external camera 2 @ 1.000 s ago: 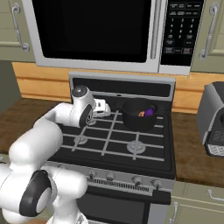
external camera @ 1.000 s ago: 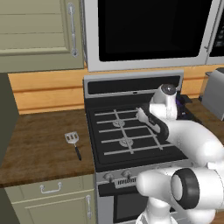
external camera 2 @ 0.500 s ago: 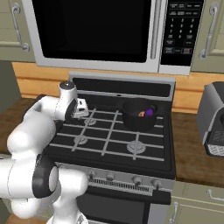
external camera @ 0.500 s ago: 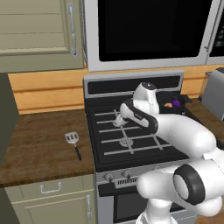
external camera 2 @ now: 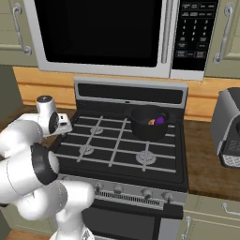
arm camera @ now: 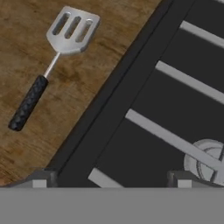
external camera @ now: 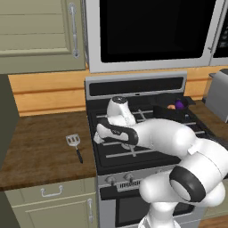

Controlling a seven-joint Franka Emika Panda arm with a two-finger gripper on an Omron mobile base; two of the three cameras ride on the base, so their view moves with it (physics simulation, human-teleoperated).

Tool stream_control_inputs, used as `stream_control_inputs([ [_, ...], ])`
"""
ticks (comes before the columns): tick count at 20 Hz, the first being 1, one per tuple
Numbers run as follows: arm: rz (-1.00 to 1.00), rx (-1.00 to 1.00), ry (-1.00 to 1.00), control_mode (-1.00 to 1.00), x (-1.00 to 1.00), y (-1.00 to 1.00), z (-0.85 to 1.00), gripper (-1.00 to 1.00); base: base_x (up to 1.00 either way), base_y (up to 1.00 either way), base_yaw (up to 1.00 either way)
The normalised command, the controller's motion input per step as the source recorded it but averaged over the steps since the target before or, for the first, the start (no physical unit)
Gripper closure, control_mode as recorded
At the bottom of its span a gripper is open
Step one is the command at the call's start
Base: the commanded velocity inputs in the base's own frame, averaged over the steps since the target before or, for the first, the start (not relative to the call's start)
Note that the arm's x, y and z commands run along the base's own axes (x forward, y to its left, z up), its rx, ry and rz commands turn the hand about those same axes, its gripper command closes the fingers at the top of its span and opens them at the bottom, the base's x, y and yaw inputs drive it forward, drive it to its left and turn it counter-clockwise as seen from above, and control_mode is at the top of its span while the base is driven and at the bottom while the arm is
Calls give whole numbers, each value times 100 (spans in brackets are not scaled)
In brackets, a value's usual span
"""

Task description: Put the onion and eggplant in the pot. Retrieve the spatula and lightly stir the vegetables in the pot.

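The arm bent low to the left over the stove (external camera: 133, 147), the gripper (external camera: 99, 139) with jaws apart above its left edge. The spatula (arm camera: 52, 59) lay on the wooden surface (external camera: 40, 147) just left. The onion (external camera: 171, 107) and eggplant (external camera: 179, 105) sat in the pot (external camera 2: 147, 124).

Spatula (external camera: 74, 146) on counter (external camera: 40, 147) left of stove (external camera: 147, 133)

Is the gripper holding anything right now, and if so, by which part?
Nothing is held. The gripper is open over the stove's left edge; the spatula lies untouched on the wooden counter.
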Motion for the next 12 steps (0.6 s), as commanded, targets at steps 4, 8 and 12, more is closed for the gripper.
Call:
stream_control_inputs([
  [4, 0, -1, 0, -100, 0, 17, 0, -100, 0, 0, 0],
  [8, 0, 0, 2, -100, 0, 26, -2, -100, 0, 0, 0],
  [12, -5, 0, 15, -100, -9, 67, -14, -100, 0, 0, 0],
])
